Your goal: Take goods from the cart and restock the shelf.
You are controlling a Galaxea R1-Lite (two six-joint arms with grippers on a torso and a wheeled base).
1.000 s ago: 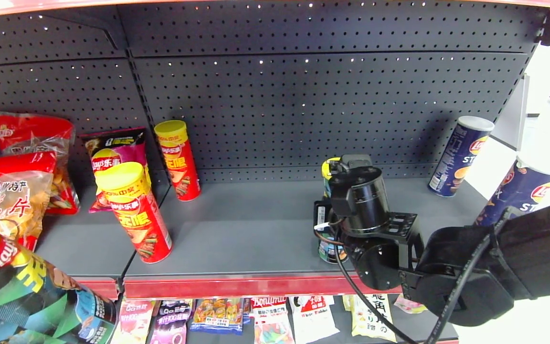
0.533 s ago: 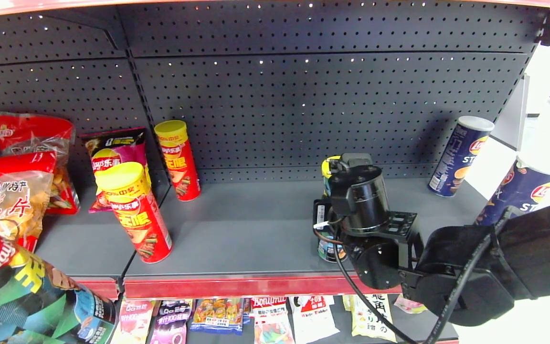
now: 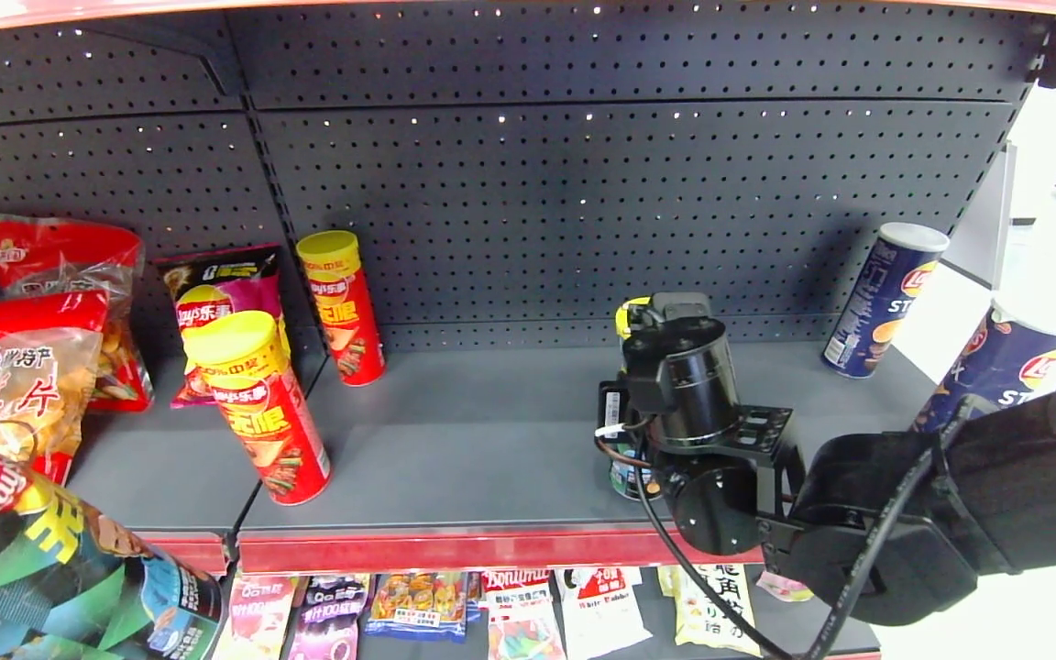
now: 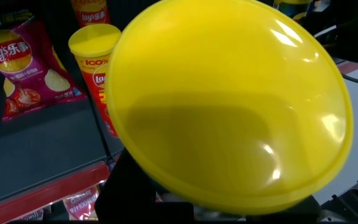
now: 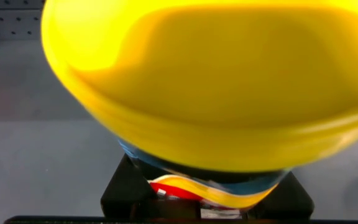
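Note:
On the grey shelf (image 3: 473,440), just behind the red front lip, stands a can (image 3: 624,478) with a yellow lid (image 3: 625,315). My right gripper (image 3: 624,422) is shut on it, and the wrist hides most of the can's body. In the right wrist view the same lid (image 5: 216,81) looms close, with a blue band and the gripper's black base under it. At the lower left, in front of the shelf, my left gripper holds a green-and-black can (image 3: 60,568) tilted in the air. The yellow lid of that can (image 4: 229,106) faces the left wrist camera.
Two red cans with yellow lids (image 3: 258,408) (image 3: 342,307) and several chip bags (image 3: 28,367) stand at the shelf's left. Two blue cans (image 3: 884,298) (image 3: 1005,367) stand at the right end. A pegboard wall (image 3: 583,202) closes the back. Snack packets (image 3: 510,605) fill the shelf below.
My right arm has shifted a little to the left and farther onto the shelf with its can. The left-held can has hardly moved.

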